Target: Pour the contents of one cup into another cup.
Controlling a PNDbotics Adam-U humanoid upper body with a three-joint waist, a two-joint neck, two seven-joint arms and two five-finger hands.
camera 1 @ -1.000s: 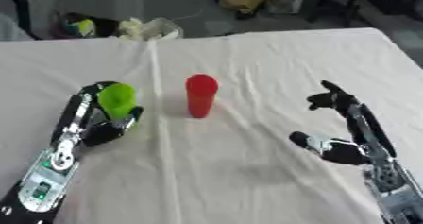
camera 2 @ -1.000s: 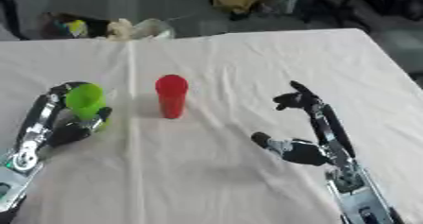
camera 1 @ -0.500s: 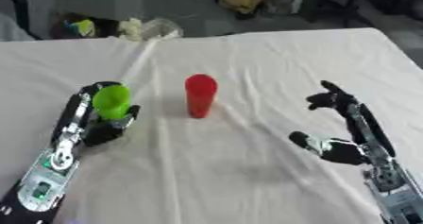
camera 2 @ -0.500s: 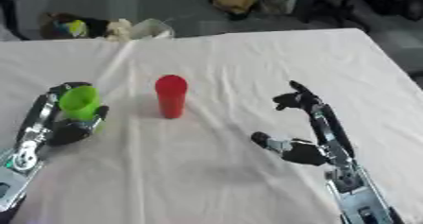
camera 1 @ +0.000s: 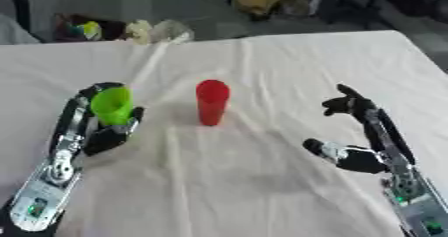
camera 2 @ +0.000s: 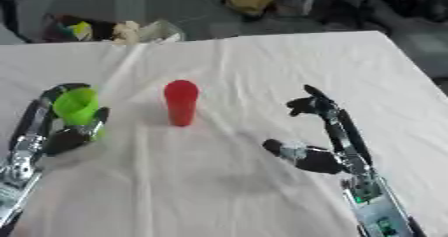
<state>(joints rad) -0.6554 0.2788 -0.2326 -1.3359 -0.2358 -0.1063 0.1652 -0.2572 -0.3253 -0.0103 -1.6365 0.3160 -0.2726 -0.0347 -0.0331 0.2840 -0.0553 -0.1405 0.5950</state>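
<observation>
A white cloth covers the bench [camera 1: 262,191]. In the left eye view, the left hand [camera 1: 101,131] has its fingers curled around a bright green plastic cup [camera 1: 111,106], with a tall red plastic cup [camera 1: 211,102] standing well to the right of it. In the right eye view, the right hand [camera 2: 319,148] is released, fingers spread, well apart from the red cup.

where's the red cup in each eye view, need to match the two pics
Left eye view: the red cup stands upright just left of centre, on the white cloth.
Right eye view: it sits further left, upper middle, still upright.
Shared landmark: the green cup held in the left hand, to the red cup's left in both views.
</observation>
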